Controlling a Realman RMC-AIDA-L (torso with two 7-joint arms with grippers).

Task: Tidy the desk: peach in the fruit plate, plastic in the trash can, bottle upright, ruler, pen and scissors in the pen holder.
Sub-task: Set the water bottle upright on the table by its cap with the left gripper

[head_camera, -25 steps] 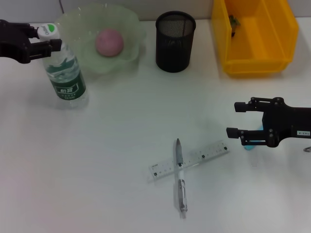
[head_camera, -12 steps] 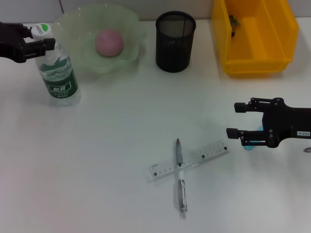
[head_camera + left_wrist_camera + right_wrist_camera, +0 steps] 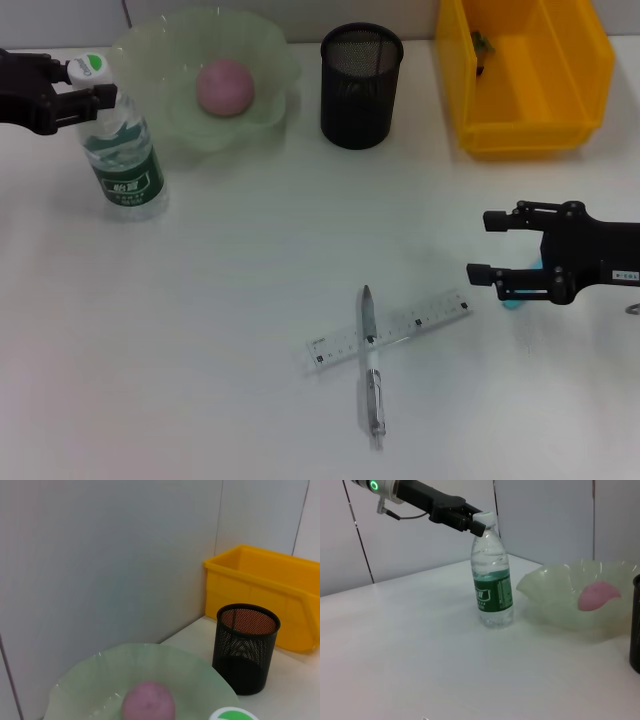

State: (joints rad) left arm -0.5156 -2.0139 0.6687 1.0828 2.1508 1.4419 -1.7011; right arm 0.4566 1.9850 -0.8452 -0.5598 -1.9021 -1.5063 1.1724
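Note:
The bottle (image 3: 123,160) stands upright at the desk's (image 3: 230,290) far left, white cap up. My left gripper (image 3: 90,84) is shut on its neck just under the cap, as the right wrist view also shows for the bottle (image 3: 492,587) and left gripper (image 3: 477,524). The peach (image 3: 224,86) lies in the fruit plate (image 3: 150,50). In the middle the pen (image 3: 371,370) lies across the ruler (image 3: 425,318). My right gripper (image 3: 481,246) hangs open at the right, over the scissors (image 3: 512,299), which show only a blue bit. A small dark crumpled piece (image 3: 481,45), seemingly the plastic, lies in the trash can (image 3: 530,130).
The pen holder (image 3: 360,88) stands between the fruit plate and the trash can at the back; nothing shows inside it. The left wrist view shows the pen holder (image 3: 245,647), the peach (image 3: 148,705) and a grey wall right behind the desk.
The left gripper carried the bottle a little to the left. The right arm, pen and ruler have not moved.

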